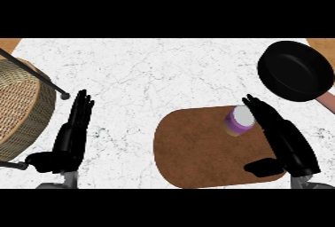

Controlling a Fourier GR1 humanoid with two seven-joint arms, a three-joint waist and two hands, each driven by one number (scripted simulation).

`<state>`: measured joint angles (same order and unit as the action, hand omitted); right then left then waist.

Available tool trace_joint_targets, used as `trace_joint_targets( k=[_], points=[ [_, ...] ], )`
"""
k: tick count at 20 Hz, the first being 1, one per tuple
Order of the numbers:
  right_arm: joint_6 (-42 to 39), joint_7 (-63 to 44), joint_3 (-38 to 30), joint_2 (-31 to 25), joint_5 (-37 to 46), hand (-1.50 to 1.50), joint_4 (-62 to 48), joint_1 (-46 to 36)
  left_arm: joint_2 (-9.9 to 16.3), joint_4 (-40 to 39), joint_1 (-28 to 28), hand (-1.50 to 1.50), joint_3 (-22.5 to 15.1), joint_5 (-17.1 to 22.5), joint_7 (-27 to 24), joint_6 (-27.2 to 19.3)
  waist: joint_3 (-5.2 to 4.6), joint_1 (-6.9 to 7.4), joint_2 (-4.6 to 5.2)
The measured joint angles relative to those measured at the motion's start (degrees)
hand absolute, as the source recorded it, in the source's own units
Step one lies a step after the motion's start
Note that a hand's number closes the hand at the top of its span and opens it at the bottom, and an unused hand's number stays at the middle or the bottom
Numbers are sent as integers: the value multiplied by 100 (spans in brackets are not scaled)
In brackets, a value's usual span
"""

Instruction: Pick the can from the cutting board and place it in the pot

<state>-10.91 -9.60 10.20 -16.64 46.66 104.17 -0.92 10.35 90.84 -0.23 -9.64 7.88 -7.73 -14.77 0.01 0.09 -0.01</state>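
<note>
Both hands come in from the lower edge. Right hand (282,141) lies over the board (196,153), fingers straight and thumb spread, just beside the can (239,121) but not closed on it, apparently lined up for a side grasp. That can stands upright near the board's far edge. Left hand (71,137) rests open beside the basket (20,106). At far right sits the pot (296,71), well apart from the can.
</note>
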Motion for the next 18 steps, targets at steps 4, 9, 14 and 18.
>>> trace_joint_targets(
  k=[4, 9, 14, 18],
  points=[
    [67, 138, -69, 168, 179, -150, -349, -150, -61, -42, -114, 0, 179, -50, 114, 130, 1, -2, 2],
    [132, 327, -119, 324, 343, 150, -576, -220, -237, -65, -46, 0, 251, -184, 52, 206, -2, -4, -4],
    [988, 777, -114, 459, 803, 150, -933, -414, -326, -156, -14, 0, 261, -279, -69, 229, -23, -5, -28],
    [1232, 1074, -248, 479, 882, 150, -1030, -466, -364, -97, 13, 0, 342, -329, -26, 297, -27, -9, -35]
  ],
)
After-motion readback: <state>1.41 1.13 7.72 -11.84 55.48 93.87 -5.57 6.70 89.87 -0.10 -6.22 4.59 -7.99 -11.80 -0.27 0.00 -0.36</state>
